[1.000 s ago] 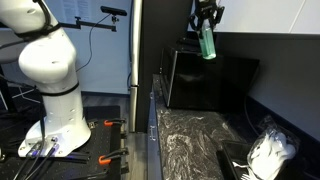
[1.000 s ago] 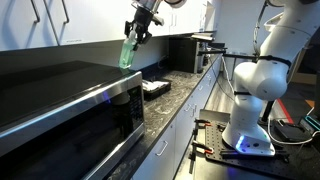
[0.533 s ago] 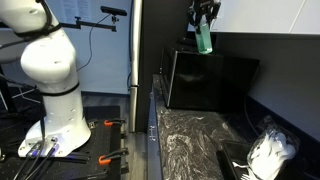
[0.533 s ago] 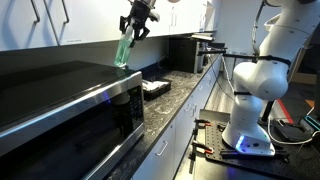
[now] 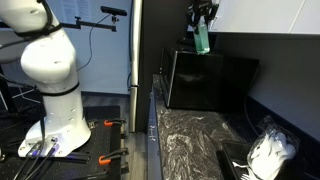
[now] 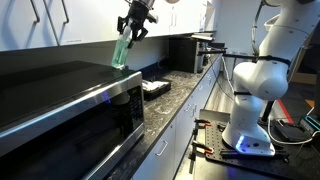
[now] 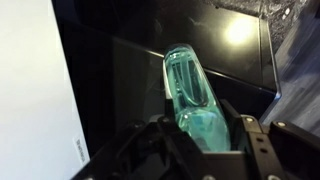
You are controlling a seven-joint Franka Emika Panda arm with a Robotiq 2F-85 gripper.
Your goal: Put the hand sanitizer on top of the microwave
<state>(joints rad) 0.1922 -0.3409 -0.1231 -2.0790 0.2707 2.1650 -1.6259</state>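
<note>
Here, sanitizer in an exterior view: the hand sanitizer, a small teal-green translucent bottle, hangs tilted in the air over the microwave.
Claw in an exterior view: the claw reaches down from above and is clamped on the bottle's upper end.
Surface in an exterior view: the dark marbled surface runs up to the black, glossy-fronted microwave. A white plastic bag lies at the near end in a black tray.
Room in an exterior view: the white robot arm stands on a black platform beside the surface.
Sanitizer in an exterior view: the bottle leans with its base low over the far part of the microwave's top. Whether it touches cannot be told.
Claw in an exterior view: the claw grips the bottle's top.
Surface in an exterior view: the long dark surface sits above white drawers, and the arm's base stands alongside.
Sanitizer in the wrist view: the clear teal body points away from the camera over the microwave's dark top.
Claw in the wrist view: the black fingers are pressed against both sides of the bottle.
Room in the wrist view: a white cupboard hangs above the microwave.
</note>
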